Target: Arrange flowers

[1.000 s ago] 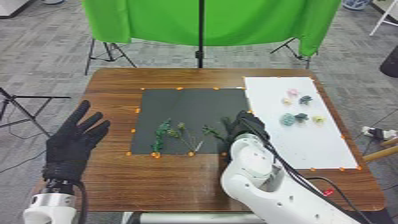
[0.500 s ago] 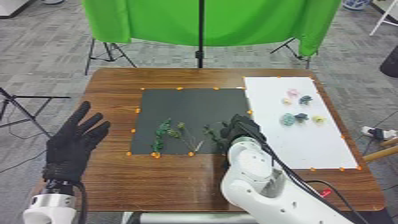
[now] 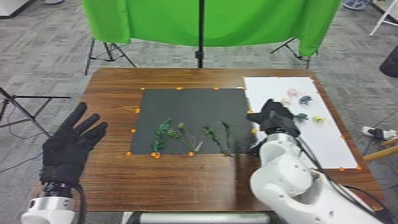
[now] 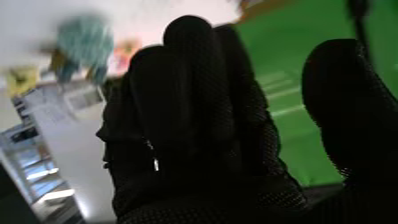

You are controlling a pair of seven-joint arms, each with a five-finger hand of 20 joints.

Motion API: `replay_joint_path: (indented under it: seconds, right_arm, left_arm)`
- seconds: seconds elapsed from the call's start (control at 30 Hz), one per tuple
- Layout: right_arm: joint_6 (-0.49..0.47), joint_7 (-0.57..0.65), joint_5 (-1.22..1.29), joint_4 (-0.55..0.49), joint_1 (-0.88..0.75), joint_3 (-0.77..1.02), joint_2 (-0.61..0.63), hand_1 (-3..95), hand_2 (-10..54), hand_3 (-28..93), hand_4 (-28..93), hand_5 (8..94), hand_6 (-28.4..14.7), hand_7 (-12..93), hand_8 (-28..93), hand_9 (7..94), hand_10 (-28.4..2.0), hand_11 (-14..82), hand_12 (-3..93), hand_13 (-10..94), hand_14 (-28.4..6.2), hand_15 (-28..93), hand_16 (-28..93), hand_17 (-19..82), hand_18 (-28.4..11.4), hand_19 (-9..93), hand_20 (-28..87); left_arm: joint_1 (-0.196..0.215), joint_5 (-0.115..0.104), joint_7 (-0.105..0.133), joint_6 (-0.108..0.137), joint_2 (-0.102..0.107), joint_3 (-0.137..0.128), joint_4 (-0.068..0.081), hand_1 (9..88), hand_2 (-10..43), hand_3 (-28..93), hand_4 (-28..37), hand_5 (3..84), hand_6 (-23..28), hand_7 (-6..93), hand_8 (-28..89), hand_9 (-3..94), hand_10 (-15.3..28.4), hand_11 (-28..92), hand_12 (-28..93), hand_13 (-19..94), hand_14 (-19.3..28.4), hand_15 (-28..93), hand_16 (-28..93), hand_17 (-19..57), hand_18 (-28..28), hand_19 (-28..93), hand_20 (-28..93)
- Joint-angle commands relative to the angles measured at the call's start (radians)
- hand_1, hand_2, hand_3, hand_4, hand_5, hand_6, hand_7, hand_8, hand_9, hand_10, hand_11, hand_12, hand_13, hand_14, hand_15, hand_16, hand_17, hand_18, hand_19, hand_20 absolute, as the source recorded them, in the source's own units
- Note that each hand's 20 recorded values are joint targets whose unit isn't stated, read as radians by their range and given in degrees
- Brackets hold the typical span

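While the right robot hand [image 3: 276, 120], fingers straight and thumb apart, is over the white sheet [image 3: 327, 150] along the bench's [image 3: 169, 180] right edge, a low sweep could scatter the flower heads [image 3: 305, 100] there — or catch the stems [image 3: 161, 136] on the dark sheet [image 3: 191, 105], close to its front edge.

In the head view, the black-gloved right hand [image 3: 274, 120] hides part of the white paper sheet [image 3: 324, 150]; the leaves of the slim green sprigs [image 3: 162, 135] are too small to count. The bottom edge cuts off the 2 white robot arms [image 3: 302, 192]. In the right wrist view, 3 flowers, 1 blue-green and ruffled [image 4: 84, 42], 1 yellow [image 4: 22, 80], 1 pinkish-orange, are blurred.
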Motion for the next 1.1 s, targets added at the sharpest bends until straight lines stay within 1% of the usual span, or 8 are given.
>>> replay_joint_path:
  seconds: [0.03,0.33,0.5,0.67,0.8,0.93,1.03,1.1]
  right_arm:
    - [0.066,-0.017,0.046,0.099,0.019,0.040,0.144,36.9,-6.0,80,-25,63.5,-5.0,14,-12,68.6,-16.8,38.3,16.5,62,-13.9,72,14,24,-26.8,83,34]
    - [0.020,-0.032,0.074,0.179,0.084,-0.051,0.162,37.2,-9.2,81,-27,56.1,-3.3,14,-13,64.2,-16.7,39.6,15.7,59,-13.4,74,13,22,-27.2,81,36]
    - [-0.028,-0.040,0.082,0.209,0.121,-0.089,0.140,36.0,-9.5,80,-28,53.2,-2.5,14,-12,62.4,-16.9,39.4,15.3,58,-13.6,74,12,21,-27.8,80,38]
    - [-0.096,-0.031,0.106,0.228,0.155,-0.128,0.117,36.7,-9.5,78,-28,53.0,-1.5,13,-12,62.1,-16.9,38.8,15.0,58,-13.7,74,12,21,-28.2,79,38]
    - [-0.139,-0.021,0.136,0.262,0.175,-0.161,0.108,38.4,-9.5,78,-28,58.0,-0.6,14,-13,66.1,-16.4,36.6,14.9,60,-13.4,73,12,22,-28.3,79,39]
    - [-0.118,-0.019,0.098,0.299,0.187,-0.204,0.103,45.0,-9.5,77,-28,63.4,0.1,16,-13,70.7,-14.6,32.1,18.5,64,-12.2,70,14,24,-27.7,79,40]
    - [-0.085,-0.018,0.058,0.294,0.170,-0.197,0.103,57.9,-9.5,70,-28,77.0,0.0,22,-1,84.9,-8.9,15.4,31.7,74,-5.2,60,26,31,-23.9,82,39]
    - [-0.054,-0.024,0.035,0.272,0.157,-0.187,0.113,61.3,-9.5,69,-28,82.2,0.6,24,1,90.5,-7.0,12.6,34.2,79,-3.4,56,29,34,-21.9,82,39]
  left_arm:
    - [0.014,-0.003,0.002,0.010,-0.001,0.009,0.003,21.8,6.4,79,-28.3,30.8,5.2,11.9,-11,28.0,17.9,18,9,20,26.9,41,-8,-10.9,28.4,57,-4]
    - [0.011,-0.017,0.015,0.021,0.013,0.022,0.004,22.0,6.2,79,-28.3,30.7,5.2,12.0,-11,28.0,18.0,18,9,20,26.9,41,-8,-10.9,28.4,57,-4]
    - [0.003,-0.008,-0.001,0.015,0.001,0.022,0.005,22.1,6.1,79,-28.3,30.7,5.2,12.1,-11,28.0,18.0,19,9,20,26.9,41,-8,-10.9,28.4,57,-4]
    - [0.004,-0.017,0.007,0.025,0.012,0.024,0.005,22.2,6.1,79,-28.3,30.7,5.2,12.1,-11,28.0,18.0,19,9,20,26.9,41,-8,-10.9,28.4,57,-4]
    - [-0.009,-0.016,-0.004,0.023,0.008,0.026,0.008,22.2,6.1,79,-28.3,30.6,5.2,12.1,-11,28.0,18.0,19,9,20,26.9,41,-8,-10.9,28.4,57,-4]
    - [-0.007,-0.021,0.006,0.027,0.014,0.028,0.007,22.3,6.1,79,-28.3,30.6,5.1,12.2,-11,28.0,18.0,19,9,20,26.9,42,-8,-10.9,28.4,57,-4]
    - [-0.004,-0.022,0.007,0.032,0.014,0.026,0.005,22.3,6.0,79,-28.3,30.6,5.1,12.3,-11,28.0,18.0,19,9,20,26.9,41,-8,-10.9,28.4,57,-4]
    - [0.002,-0.023,0.013,0.031,0.017,0.022,0.003,22.3,6.0,79,-28.3,30.6,5.1,12.3,-11,28.0,18.0,19,9,20,26.9,42,-8,-10.9,28.4,57,-4]
